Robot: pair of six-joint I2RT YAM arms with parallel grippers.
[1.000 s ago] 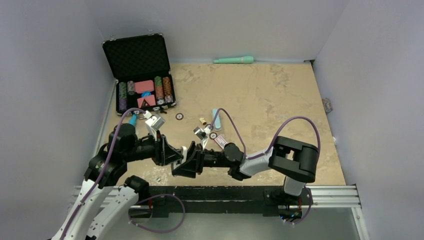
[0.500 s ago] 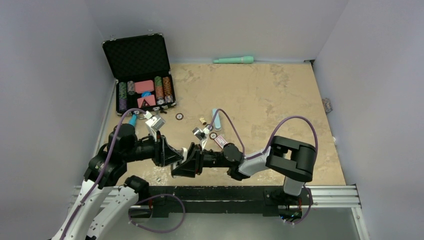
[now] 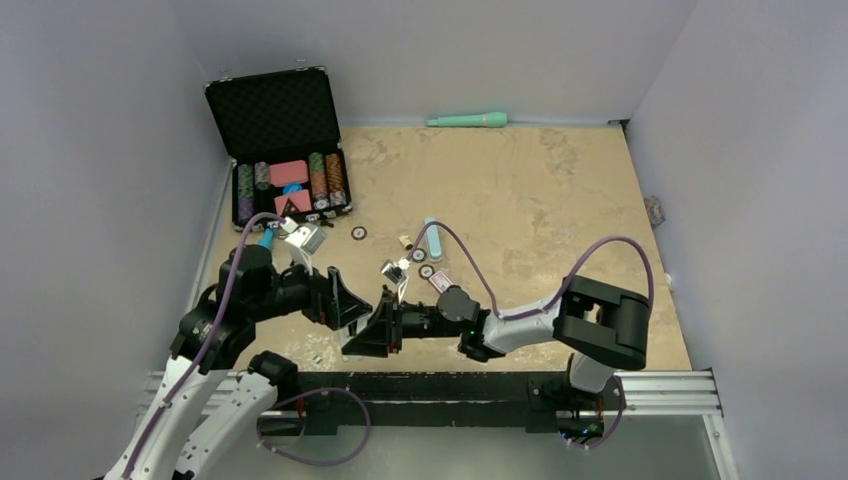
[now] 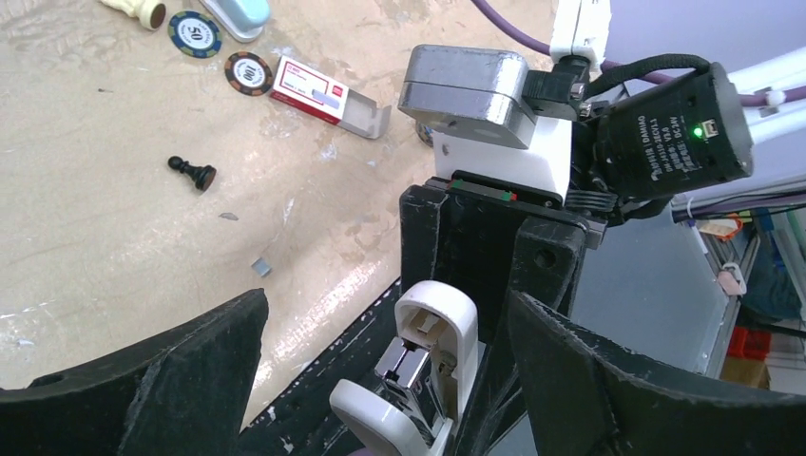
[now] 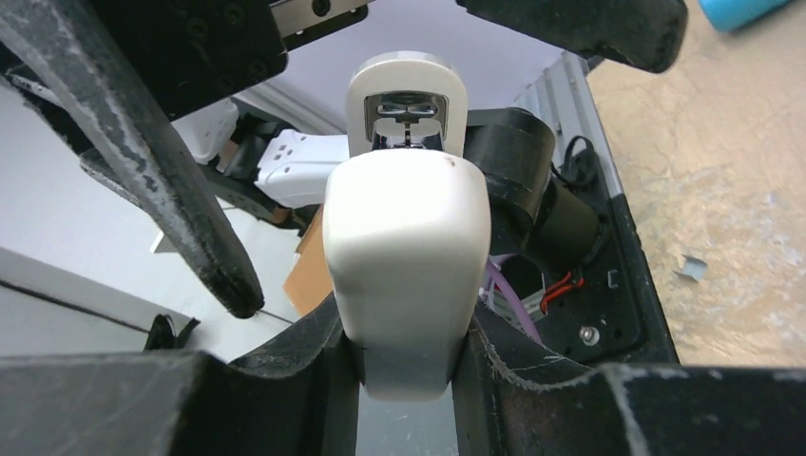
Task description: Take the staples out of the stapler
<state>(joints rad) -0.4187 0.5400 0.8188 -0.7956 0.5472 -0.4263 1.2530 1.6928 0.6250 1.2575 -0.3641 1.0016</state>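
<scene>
The white stapler (image 5: 407, 247) is clamped by its rear end in my right gripper (image 5: 409, 375), which is shut on it just off the table's near edge. It is hinged open, and its metal magazine (image 4: 418, 366) shows between the white halves (image 4: 435, 318). My left gripper (image 4: 388, 309) is open wide, one finger (image 4: 152, 380) on each side of the stapler and neither touching it. In the top view the left gripper (image 3: 348, 300) faces the right gripper (image 3: 378, 326) tip to tip. A small strip of staples (image 4: 259, 267) lies loose on the table.
A red and white staple box (image 4: 318, 92) lies open beside two poker chips (image 4: 249, 73) and a black pawn (image 4: 193, 173). An open black chip case (image 3: 285, 150) stands at the back left. A teal marker (image 3: 468, 120) lies along the back wall.
My left gripper has opened wide and let go of the stapler. The right gripper has closed tighter on it, and both arms have shifted slightly.
</scene>
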